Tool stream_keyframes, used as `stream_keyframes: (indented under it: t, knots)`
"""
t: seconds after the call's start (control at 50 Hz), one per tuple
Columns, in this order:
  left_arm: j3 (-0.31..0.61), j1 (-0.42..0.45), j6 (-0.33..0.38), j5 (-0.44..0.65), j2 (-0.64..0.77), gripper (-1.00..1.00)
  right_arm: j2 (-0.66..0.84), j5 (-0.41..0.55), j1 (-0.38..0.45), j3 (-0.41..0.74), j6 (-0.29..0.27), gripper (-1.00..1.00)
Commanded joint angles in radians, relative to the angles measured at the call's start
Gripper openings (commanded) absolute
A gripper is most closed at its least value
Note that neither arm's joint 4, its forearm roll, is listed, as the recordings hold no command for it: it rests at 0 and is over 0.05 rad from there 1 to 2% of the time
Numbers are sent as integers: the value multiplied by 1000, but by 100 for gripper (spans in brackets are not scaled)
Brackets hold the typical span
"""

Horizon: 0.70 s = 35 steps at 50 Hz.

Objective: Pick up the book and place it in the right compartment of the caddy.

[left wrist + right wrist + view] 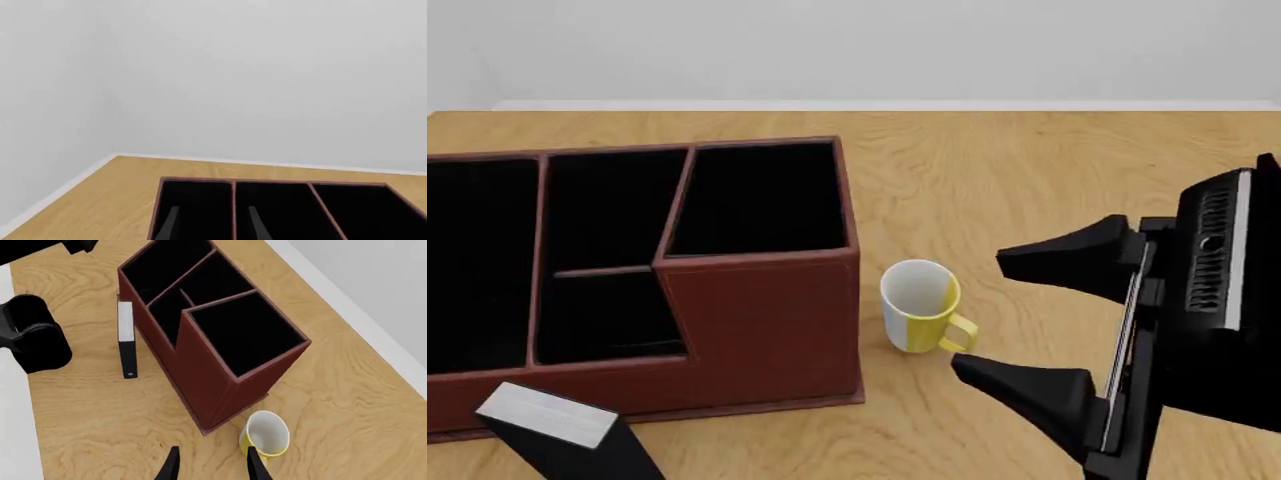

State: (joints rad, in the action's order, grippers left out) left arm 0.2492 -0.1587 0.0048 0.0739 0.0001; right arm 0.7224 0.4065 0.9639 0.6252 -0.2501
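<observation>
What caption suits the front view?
Right gripper open beside a mug, near the caddy; book at lower left.

The right claw [1021,315] hangs at the front view's 4 o'clock, fingers [1068,255] spread wide apart and pointing toward 9 o'clock. The left claw [213,222] shows only two parted fingertips [171,220].
</observation>
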Motion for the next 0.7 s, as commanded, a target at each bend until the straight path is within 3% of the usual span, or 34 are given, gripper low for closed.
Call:
stream_keyframes:
  t: [0.02, 0.16, 0.24, 0.26, 0.42, 0.46, 0.52, 0.54, 0.7]
  knots:
    - [28, -43, -2, 4, 0, 100, 179, 5, 102, 118, -1, 100]
    - [32, -74, -10, -3, 0, 100, 274, 18, 147, 178, -11, 100]
    - [19, -90, -15, -16, 0, 100, 340, 26, 187, 217, 11, 100]
    - [16, -94, -16, -20, 0, 100, 372, 34, 213, 242, 39, 100]
    - [-1, -102, -33, -40, 0, 100, 444, 48, 198, 286, 4, 100]
    - [-6, -105, -36, -46, 0, 100, 473, 54, 206, 311, 37, 100]
    - [-8, -110, -43, -50, 0, 100, 480, 48, 186, 310, 13, 100]
    - [-9, -116, -48, -52, 0, 100, 519, 49, 210, 341, 42, 100]
    - [-23, -130, -64, -69, 0, 100, 621, 63, 239, 432, 54, 100]
